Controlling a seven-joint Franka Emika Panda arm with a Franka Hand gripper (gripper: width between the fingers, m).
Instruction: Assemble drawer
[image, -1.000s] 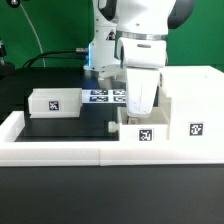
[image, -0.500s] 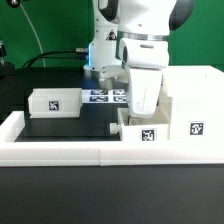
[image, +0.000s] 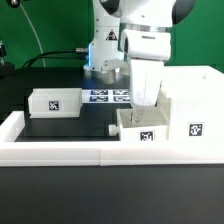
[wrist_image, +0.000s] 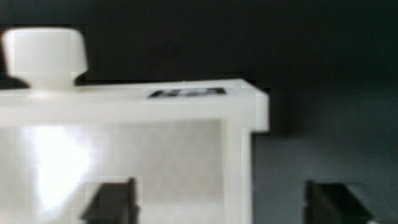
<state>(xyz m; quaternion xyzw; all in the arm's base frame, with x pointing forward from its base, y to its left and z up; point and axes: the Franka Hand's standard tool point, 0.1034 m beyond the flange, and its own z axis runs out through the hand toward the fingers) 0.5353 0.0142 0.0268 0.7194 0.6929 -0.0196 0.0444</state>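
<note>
Only the wrist view shows the claw (wrist_image: 219, 203) spread open, one finger (wrist_image: 111, 200) over a small box (wrist_image: 134, 150) with a knob (wrist_image: 45, 55). The exterior view places that box (image: 143, 128) just beside the tall housing (image: 190, 110), tagged face toward the low wall (image: 60, 150). Its long axis is unclear. The second box (image: 55, 101) sits well apart.

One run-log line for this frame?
step: drawer assembly | gripper: open, above small box next to housing | second box: apart, exterior view's left
</note>
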